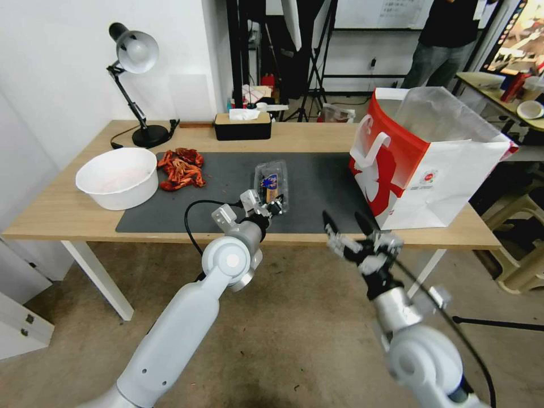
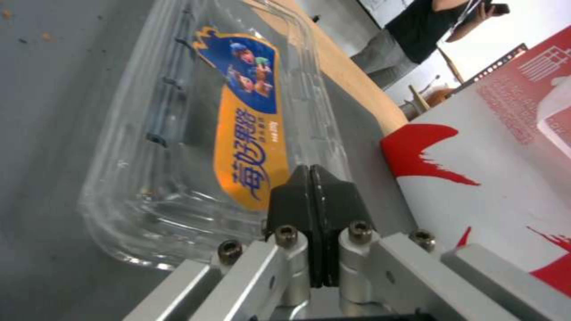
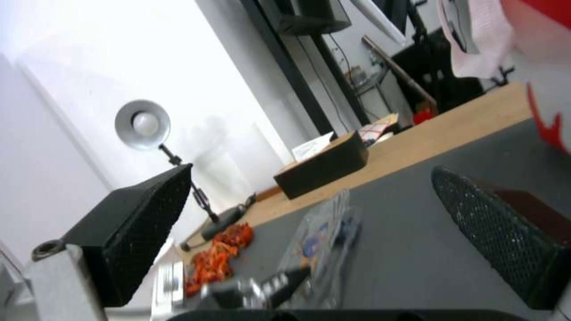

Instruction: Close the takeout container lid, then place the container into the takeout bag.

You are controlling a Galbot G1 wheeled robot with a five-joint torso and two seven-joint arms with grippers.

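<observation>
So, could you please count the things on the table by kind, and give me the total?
Clear plastic clamshell takeout container: 1
White and red paper takeout bag: 1
White round bowl: 1
Black rectangular tissue box: 1
Black desk lamp: 1
Pile of red crayfish: 1
Dark grey mat: 1
Total: 7

Your left gripper (image 2: 310, 178), fingers pressed together, touches the lid (image 2: 238, 111) of the takeout container; the takeout bag (image 2: 506, 178) stands near that container
</observation>
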